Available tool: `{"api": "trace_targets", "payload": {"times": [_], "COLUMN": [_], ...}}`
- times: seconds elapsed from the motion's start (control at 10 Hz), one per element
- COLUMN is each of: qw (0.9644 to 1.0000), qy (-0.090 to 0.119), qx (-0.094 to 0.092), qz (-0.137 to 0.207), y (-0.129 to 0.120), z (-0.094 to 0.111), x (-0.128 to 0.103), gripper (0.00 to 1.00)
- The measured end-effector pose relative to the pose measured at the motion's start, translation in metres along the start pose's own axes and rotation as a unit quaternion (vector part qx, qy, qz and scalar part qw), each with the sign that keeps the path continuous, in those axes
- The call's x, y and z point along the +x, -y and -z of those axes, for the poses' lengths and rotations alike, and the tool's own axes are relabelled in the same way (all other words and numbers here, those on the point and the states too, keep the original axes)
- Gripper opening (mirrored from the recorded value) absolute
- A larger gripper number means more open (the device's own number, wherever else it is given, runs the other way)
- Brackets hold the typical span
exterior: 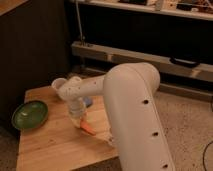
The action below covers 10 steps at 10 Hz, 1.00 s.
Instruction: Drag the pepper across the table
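The pepper (88,129) is small, slim and orange-red, and is held in my gripper near the middle of the light wooden table (55,145). My gripper (80,120) points down at the end of the white arm (130,100), right at the pepper's left end and holding it. The arm's large body hides the right part of the table.
A green bowl (30,114) sits at the table's left edge. A small blue object (89,102) shows just behind the gripper. A white cup-like shape (59,85) is at the table's far side. Dark cabinets and a low shelf stand behind.
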<state>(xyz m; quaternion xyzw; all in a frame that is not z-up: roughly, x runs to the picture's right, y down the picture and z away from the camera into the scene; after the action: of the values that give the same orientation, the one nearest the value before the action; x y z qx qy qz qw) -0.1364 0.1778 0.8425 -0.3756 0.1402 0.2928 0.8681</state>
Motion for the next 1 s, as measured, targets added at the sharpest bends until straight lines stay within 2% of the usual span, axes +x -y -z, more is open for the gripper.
{"api": "trace_targets", "payload": {"times": [0.5,1.0], "qw": [0.9989,0.9956], "qy": [-0.006,-0.013], "qx": [0.009,0.010], "qz": [-0.045,-0.092], "y": [0.044,0.075], "z": [-0.002,-0.010], "x": [0.033,0.067], "gripper": [0.40,0.40]}}
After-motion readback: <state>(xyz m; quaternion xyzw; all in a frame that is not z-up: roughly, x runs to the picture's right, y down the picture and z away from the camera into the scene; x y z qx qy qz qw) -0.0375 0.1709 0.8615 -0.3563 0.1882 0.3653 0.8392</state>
